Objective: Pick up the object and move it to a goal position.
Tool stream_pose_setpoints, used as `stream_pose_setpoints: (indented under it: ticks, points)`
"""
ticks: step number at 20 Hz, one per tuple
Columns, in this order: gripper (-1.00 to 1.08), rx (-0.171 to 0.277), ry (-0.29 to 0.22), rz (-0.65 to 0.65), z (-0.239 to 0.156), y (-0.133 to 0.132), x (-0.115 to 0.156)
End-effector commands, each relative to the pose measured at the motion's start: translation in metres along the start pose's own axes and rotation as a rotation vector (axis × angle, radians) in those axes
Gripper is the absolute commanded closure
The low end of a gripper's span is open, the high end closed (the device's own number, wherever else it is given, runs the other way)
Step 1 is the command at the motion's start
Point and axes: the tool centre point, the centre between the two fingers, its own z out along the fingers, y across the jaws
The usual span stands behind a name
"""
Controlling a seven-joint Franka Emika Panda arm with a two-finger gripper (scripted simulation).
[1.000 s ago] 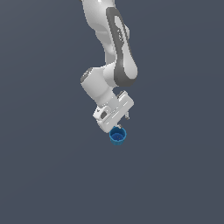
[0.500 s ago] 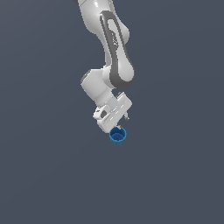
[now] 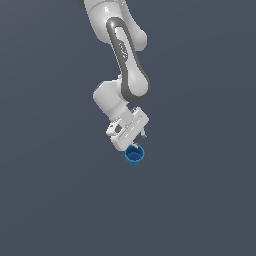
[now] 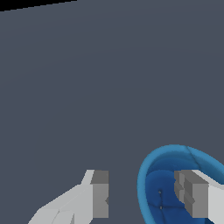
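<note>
The object, a small bright-blue round cup (image 3: 134, 155), rests on the grey floor just under my white gripper (image 3: 137, 144). In the wrist view the cup (image 4: 151, 175) shows its hollow inside. One fingertip (image 4: 192, 197) reaches down into the hollow, while the other fingertip (image 4: 99, 197) stands outside the cup, a clear gap away from its wall. My gripper (image 4: 146, 199) is open and straddles that side of the rim. Neither pad visibly presses on the wall.
Plain dark grey floor (image 3: 60, 200) lies all around the cup. The white and grey arm (image 3: 127, 65) rises above the gripper toward the top of the exterior view. A black strip (image 4: 26, 3) marks the floor's far edge in the wrist view.
The gripper has come down slightly onto the cup, and the upper arm has leaned over. The cup has stayed in place.
</note>
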Motion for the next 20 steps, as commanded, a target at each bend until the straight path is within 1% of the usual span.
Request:
stream_pose_setpoints:
  ticks: [1, 10, 20]
  points:
    - [-0.20, -0.014, 0.014, -0.026, 0.001, 0.000, -0.002]
    - [-0.20, -0.068, 0.053, -0.113, 0.003, 0.001, -0.012]
    - [-0.20, -0.113, 0.071, -0.175, 0.005, 0.001, -0.019]
